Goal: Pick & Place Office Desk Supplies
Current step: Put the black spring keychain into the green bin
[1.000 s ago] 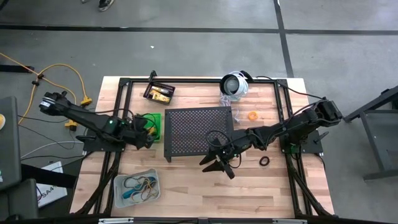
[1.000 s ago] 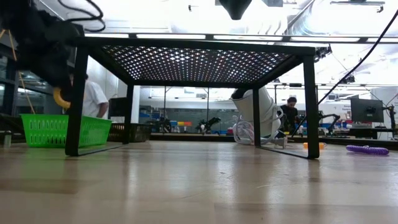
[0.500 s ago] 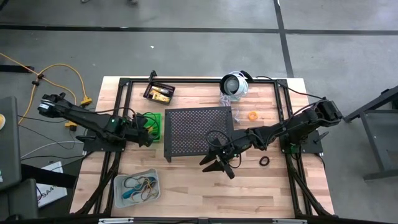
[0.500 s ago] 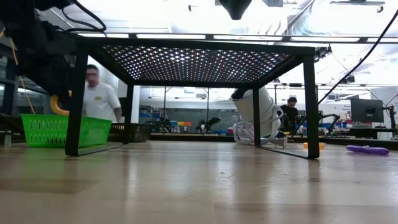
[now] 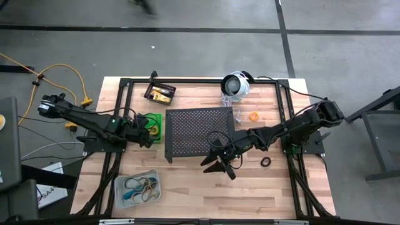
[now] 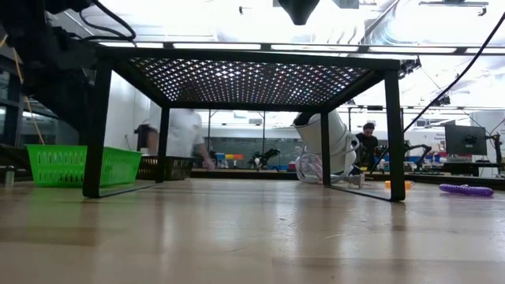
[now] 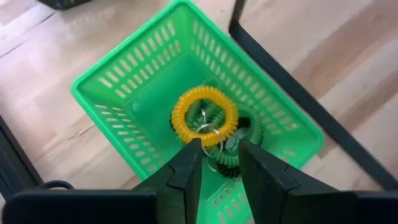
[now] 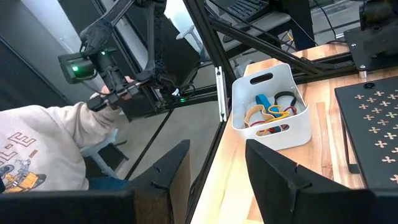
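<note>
The left gripper (image 7: 216,163) hung over the green bin (image 7: 118,93), its fingers (image 7: 186,171) parted and nothing between them. Just beyond the tips a yellow coil (image 7: 204,116) lay in the bin on top of some green and dark loops (image 7: 239,134); whether it touched the fingers could not be told. In the high view the same bin (image 5: 156,119) sat beside the left edge of the stand (image 5: 199,132), with the left gripper (image 5: 149,130) over it.

The right gripper (image 5: 220,164) waited near the front edge of the stand, open and empty; its wrist view showed both fingers (image 8: 169,167) apart, with the clear bin (image 8: 292,124) beyond.

Much of the sorting looked done. The clear bin (image 5: 119,187) at the front left held a tangle of blue, tan and red bands (image 8: 268,114). The black bin (image 5: 150,91) at the back held something yellow, too small to name. The green bin had its coil and loops.

Some pieces lay loose on the right side: an orange loop (image 5: 254,115) near the white device (image 5: 235,84) and a purple coil (image 6: 465,189) near the right arm. These probably remained to be binned, and the right gripper stood nearest to the purple coil.
</note>
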`<state>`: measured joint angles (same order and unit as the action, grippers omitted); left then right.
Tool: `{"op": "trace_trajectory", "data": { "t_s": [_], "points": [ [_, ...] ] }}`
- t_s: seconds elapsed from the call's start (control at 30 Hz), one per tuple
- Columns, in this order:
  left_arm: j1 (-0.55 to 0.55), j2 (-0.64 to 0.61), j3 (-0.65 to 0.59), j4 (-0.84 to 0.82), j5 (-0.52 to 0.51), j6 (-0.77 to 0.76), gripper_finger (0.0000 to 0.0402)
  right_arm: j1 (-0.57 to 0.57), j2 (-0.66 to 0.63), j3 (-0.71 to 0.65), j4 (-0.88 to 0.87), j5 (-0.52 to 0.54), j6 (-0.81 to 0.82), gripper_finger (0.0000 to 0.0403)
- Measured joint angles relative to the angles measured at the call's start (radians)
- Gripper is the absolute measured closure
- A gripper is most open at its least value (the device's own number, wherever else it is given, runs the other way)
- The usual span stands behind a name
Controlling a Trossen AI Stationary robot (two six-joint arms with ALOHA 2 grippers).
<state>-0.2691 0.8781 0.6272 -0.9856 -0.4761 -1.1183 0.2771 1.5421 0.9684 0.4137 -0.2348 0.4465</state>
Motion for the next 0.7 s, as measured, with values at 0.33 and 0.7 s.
{"op": "trace_trajectory", "data": {
  "t_s": [0.33,0.7],
  "points": [
    [0.0,-0.088,0.203,0.012,0.032,0.176,0.0299,0.0,0.0,0.0,0.0,0.0,-0.002,0.0262],
    [-0.015,-0.099,0.219,0.19,0.091,0.303,0.0299,0.001,0.0,0.0,0.0,-0.001,0.002,0.0262]
  ]
}}
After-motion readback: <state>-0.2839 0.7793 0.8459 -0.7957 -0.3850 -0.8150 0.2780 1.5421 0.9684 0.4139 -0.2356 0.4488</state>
